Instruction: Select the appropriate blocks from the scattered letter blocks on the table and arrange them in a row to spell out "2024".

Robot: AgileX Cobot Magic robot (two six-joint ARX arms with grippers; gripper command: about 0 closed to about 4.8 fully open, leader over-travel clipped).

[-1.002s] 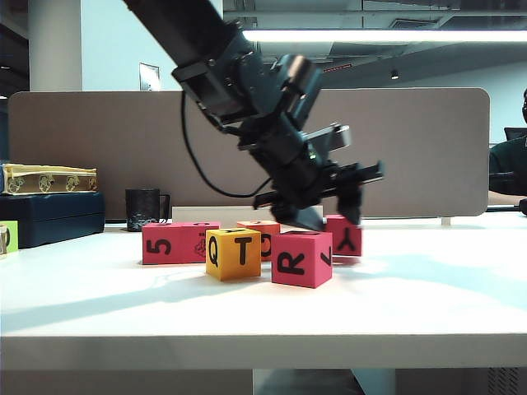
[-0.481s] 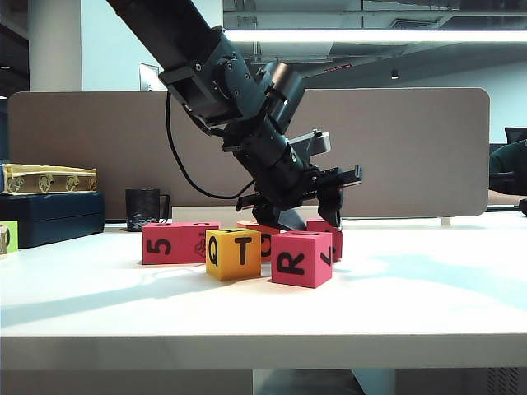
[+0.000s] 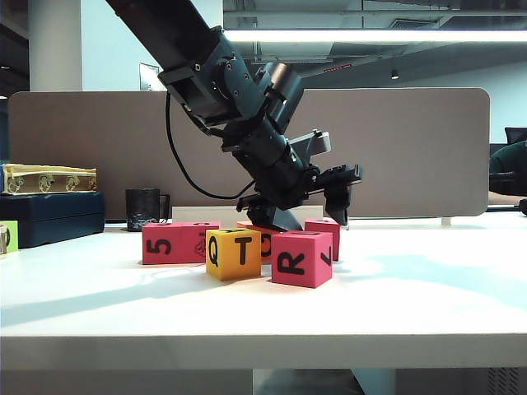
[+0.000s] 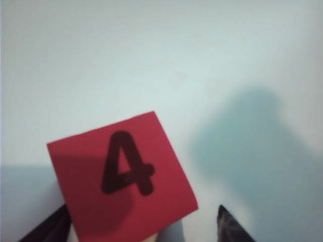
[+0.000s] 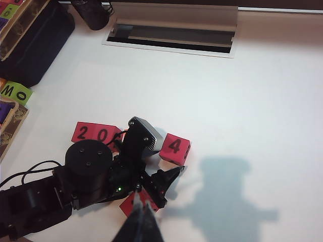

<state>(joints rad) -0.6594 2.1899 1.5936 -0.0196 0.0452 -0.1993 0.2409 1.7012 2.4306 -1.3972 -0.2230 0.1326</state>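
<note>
- Pinkish-red and matte, the "4" block (image 4: 122, 174) sits flat on the white desk (image 3: 428, 288), its "4" facing up. In the right wrist view it lies just beside the end of the row that reads "2 0", with the left arm covering the join, so we cannot tell whether it touches its neighbour.
- Our left pincer (image 3: 325, 196) hangs low over that block with its jaws spread on either side of it. The left wrist view shows both tips standing clear of the block's flanks, so we judge it holds nothing.
- Our right pincer (image 5: 139, 222) is high above the desk, looking down, its fingers pressed together on nothing.
- In the exterior view the "5" block (image 3: 162, 243) heads the row at the left. The yellow block (image 3: 234, 253) marked Q and T and the red "R" block (image 3: 301, 258) stand in front of the row, apart from it.
- We judge these cubes light, stiff and a little grippy, not fragile. Their flat faces suit a squeeze across two opposite sides, near mid-height, with the jaws square to the faces so the block does not twist.
- A light cube slides easily on this smooth desk, so a nudge against its neighbour could skew the row.
</note>
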